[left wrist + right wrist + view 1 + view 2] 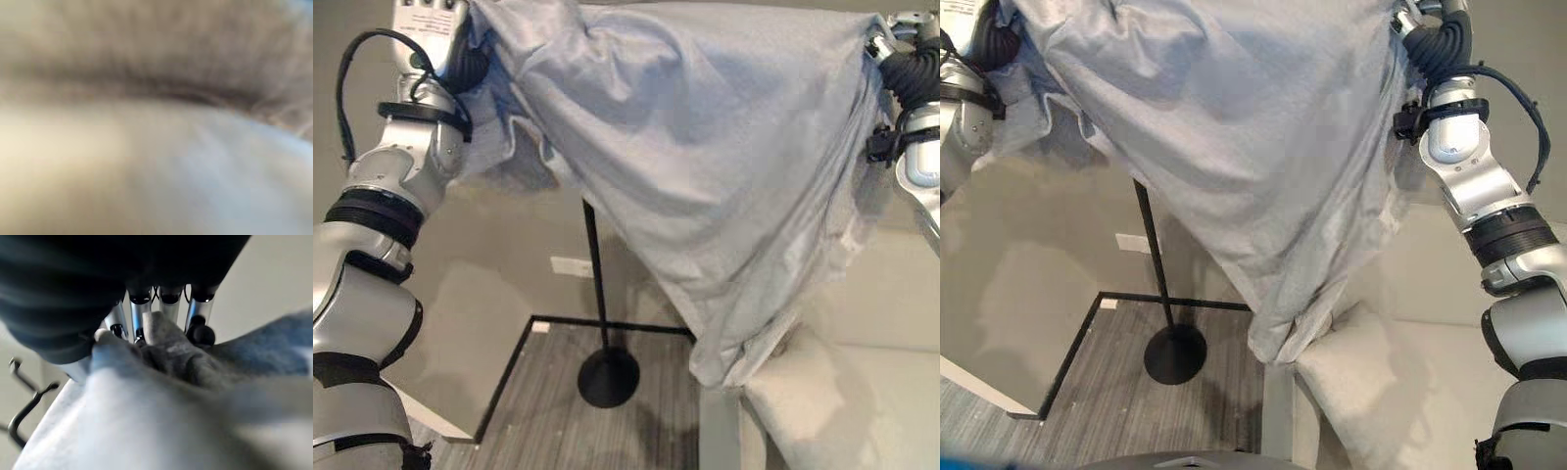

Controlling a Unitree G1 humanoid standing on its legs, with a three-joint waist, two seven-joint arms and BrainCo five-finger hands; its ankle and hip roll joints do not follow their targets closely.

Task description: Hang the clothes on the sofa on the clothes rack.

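Note:
A large pale blue-grey garment (705,176) is held up high and spread between my two raised hands, its lower end drooping toward the sofa (842,401). My left hand (431,24) is at the garment's upper left corner, buried in the cloth. My right hand (1420,12) is at the upper right corner; in the right wrist view its fingers (168,308) are curled on a bunched fold of the garment (166,362). The clothes rack's black pole (597,284) and round base (608,377) stand behind the garment, and its black hooks (24,406) are beside my right hand.
The light sofa takes the lower right, with its arm (1278,411) next to the rack's base. A dark wood-look floor panel (548,411) with a black border lies under the rack. A white wall outlet (570,265) sits low on the beige wall.

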